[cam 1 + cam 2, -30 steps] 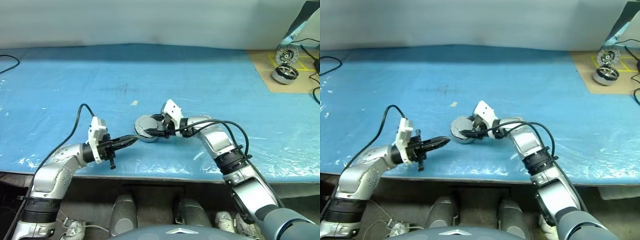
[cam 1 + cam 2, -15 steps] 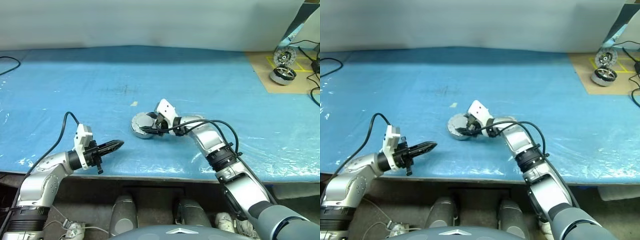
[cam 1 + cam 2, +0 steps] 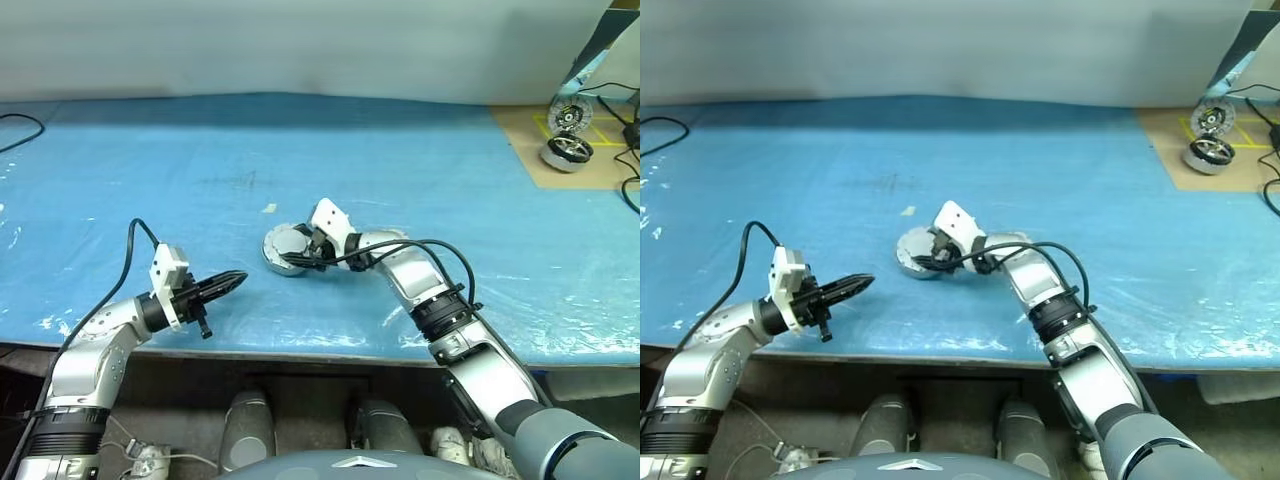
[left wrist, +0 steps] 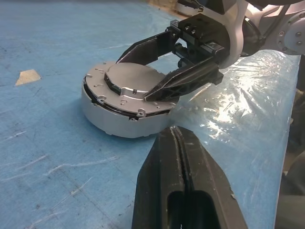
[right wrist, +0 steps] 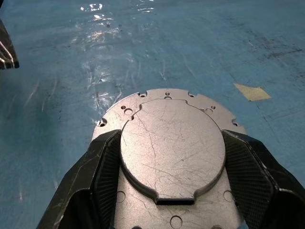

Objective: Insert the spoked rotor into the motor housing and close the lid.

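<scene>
A blue plastic-covered desk [image 3: 420,150] is carrying a round silver-grey motor housing [image 4: 109,119], which is sitting near the middle of the desk with the grey lid [image 5: 171,143] lying flat on top of it, plain face with a raised centre turned up. What is lying inside the housing cannot be told, because the lid is covering it. The right gripper [image 3: 292,262] is reaching over the lid, its two black fingers [image 5: 100,176] standing wide apart, one on each side of the lid's raised centre. They are pressing on it from both sides. The left gripper [image 3: 237,278] is hovering just beside the housing, on the side away from the right arm, with its fingers pressed together and empty. The left wrist view is giving a side look at the housing wall, the dark seam under the lid and the right fingers lying over the lid, while the right wrist view is looking straight down onto the lid's scratched face and its ring of small holes. A small pale scrap [image 3: 268,208] is lying on the desk beyond the fingers. In the eye views, two wheel-like metal parts [image 3: 566,152] are resting on a brown board at the far corner, well apart from both grippers.
</scene>
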`<action>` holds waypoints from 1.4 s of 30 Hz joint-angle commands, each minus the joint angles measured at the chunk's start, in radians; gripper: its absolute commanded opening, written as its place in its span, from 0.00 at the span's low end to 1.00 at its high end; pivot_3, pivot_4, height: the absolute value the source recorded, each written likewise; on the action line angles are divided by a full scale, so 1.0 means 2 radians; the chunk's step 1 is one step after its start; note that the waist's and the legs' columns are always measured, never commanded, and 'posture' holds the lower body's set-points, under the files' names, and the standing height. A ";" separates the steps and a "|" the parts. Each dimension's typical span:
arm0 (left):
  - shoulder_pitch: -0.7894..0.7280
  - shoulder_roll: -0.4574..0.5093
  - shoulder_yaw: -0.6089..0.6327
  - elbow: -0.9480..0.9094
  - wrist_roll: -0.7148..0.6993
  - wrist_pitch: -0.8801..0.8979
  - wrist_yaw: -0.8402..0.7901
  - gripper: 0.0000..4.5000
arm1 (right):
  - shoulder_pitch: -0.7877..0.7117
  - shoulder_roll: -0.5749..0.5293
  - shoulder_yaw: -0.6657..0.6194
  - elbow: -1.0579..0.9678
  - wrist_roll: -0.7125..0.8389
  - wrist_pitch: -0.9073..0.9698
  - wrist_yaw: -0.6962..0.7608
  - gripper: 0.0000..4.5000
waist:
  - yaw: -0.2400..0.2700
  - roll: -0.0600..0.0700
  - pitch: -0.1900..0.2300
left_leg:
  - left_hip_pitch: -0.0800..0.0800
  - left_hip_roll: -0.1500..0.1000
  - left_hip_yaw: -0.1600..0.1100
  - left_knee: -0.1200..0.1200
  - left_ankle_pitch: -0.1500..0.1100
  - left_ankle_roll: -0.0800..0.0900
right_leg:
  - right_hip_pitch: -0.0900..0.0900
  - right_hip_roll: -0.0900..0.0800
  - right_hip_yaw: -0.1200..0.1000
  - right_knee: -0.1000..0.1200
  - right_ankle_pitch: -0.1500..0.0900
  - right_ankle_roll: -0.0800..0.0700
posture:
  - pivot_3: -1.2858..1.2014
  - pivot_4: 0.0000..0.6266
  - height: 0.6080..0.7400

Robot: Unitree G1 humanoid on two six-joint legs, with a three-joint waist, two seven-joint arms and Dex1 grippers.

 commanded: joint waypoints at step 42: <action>-0.053 0.004 -0.012 -0.003 -0.008 0.040 0.006 0.00 | -0.023 0.008 -0.030 -0.007 0.049 0.108 0.004 0.65 | -0.002 0.000 0.000 | -0.011 0.001 0.000 0.001 0.000 0.000 | -0.010 0.001 -0.002 0.001 0.000 0.000 | 0.52 0.24 1.00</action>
